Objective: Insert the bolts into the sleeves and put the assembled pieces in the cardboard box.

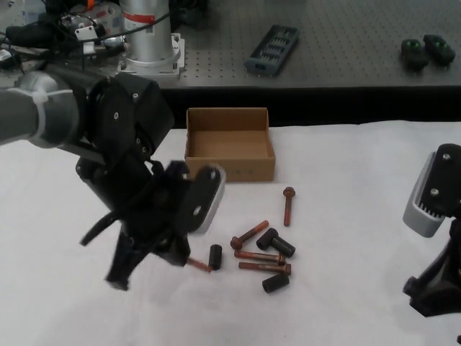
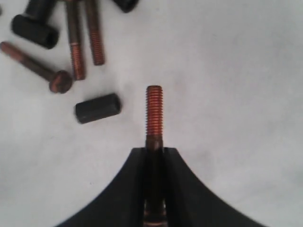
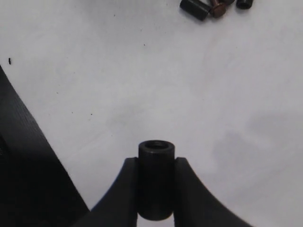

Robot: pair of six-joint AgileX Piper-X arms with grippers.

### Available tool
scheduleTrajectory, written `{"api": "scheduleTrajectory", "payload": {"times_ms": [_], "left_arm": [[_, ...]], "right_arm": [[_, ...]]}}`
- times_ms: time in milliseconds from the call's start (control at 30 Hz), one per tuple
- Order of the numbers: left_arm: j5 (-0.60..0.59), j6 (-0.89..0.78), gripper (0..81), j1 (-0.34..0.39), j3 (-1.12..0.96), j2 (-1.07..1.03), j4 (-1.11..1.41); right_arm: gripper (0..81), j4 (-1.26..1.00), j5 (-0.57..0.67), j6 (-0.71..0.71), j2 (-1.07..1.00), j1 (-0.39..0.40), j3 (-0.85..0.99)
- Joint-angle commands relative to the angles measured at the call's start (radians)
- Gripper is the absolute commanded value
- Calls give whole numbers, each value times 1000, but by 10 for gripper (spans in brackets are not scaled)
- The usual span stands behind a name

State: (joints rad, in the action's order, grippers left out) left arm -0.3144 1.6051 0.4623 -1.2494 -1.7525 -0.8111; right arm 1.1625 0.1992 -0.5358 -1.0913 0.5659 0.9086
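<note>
My left gripper is shut on a coppery bolt, whose threaded end sticks out past the fingers above the white cloth. In the high view that bolt's tip lies just beside a loose black sleeve. My right gripper is shut on a black sleeve with its open bore facing out. The right arm is at the right edge. A pile of bolts and sleeves lies mid-table. The open cardboard box stands behind the pile.
One bolt lies apart, near the box's right corner. A loose sleeve and several bolts lie close to the left gripper. Behind the cloth, a dark bench holds a metal stand and a dark rack.
</note>
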Motion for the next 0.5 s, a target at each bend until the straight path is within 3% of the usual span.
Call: {"api": "scheduleTrajectory", "payload": {"times_ms": [0, 267, 333, 467], "left_arm": [[-3, 253, 6, -1, -6, 13, -35], [-4, 616, 5, -1, 34, 5, -26], [9, 685, 52, -1, 59, 2, -26], [18, 760, 221, -1, 112, 2, 15]], "right_arm": [[28, -39, 12, -22, 9, -7, 2], [28, -61, 12, -56, 9, -7, 2], [28, -65, 12, -56, 9, -7, 2], [28, -82, 12, -56, 9, -7, 2]]}}
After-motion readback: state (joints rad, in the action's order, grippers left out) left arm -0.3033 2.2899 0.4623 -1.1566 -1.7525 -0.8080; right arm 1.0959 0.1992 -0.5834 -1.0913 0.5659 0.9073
